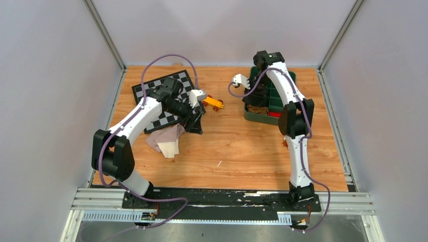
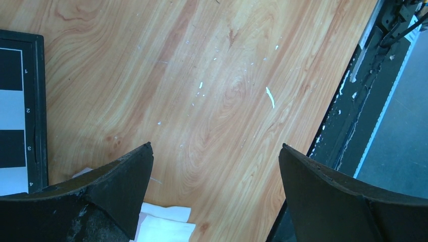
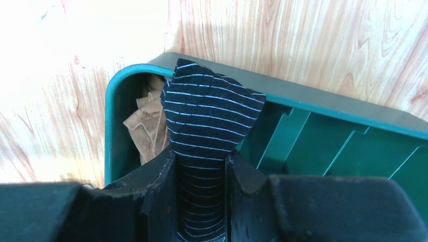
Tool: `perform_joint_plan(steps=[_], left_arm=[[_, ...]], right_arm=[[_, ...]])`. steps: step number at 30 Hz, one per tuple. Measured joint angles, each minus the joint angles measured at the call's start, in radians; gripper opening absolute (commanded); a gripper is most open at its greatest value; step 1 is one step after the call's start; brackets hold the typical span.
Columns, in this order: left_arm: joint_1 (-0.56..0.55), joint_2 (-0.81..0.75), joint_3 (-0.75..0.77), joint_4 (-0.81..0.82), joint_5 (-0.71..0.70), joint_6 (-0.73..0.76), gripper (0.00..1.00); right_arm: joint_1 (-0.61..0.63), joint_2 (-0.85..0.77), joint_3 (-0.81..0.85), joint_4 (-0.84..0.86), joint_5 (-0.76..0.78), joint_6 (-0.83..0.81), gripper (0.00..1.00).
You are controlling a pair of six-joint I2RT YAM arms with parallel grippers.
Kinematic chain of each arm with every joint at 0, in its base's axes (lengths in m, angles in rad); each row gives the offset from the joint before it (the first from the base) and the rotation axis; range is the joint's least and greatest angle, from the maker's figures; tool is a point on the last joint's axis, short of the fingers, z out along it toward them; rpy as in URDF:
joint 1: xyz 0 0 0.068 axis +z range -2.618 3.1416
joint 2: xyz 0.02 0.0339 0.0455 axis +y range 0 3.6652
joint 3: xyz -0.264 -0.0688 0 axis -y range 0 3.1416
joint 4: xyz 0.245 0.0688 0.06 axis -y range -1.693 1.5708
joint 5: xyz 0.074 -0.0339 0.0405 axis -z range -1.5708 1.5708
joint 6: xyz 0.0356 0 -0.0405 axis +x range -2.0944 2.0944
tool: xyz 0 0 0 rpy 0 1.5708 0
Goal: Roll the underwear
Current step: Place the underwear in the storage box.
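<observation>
Black striped underwear [image 3: 212,111] clamped by R gripper [image 3: 201,161] over green bin [image 3: 333,108], prob. for drop-in beside tan pair [image 3: 146,126]. L gripper [image 2: 216,151] held wide open, empty, near pale pair [image 1: 166,141].

Left gripper [image 1: 195,122] beside pink-beige garment [image 1: 166,141], near checkerboard mat [image 1: 151,91]; right gripper [image 1: 260,92] holds black garment [image 1: 257,99] over green tray [image 1: 276,119].

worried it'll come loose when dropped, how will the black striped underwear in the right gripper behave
Probably soft and floppy: the black striped underwear bunches and creases where the right gripper pinches it. Likely light: that narrow pinch carries it. May loosen once released over the green bin.
</observation>
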Motion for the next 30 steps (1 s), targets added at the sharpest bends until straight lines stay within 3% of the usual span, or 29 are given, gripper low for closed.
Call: perform_joint_plan(steps=[16,30], left_arm=[[0.000,-0.022,0.000,-0.030,0.000,0.008,1.00],[0.000,-0.019,-0.008,-0.133,-0.042,0.076,1.00]], right_arm=[[-0.076,0.071,-0.017,0.042,-0.037,0.075,0.00],[-0.114,0.171,0.004,0.069,-0.185,0.142,0.03]])
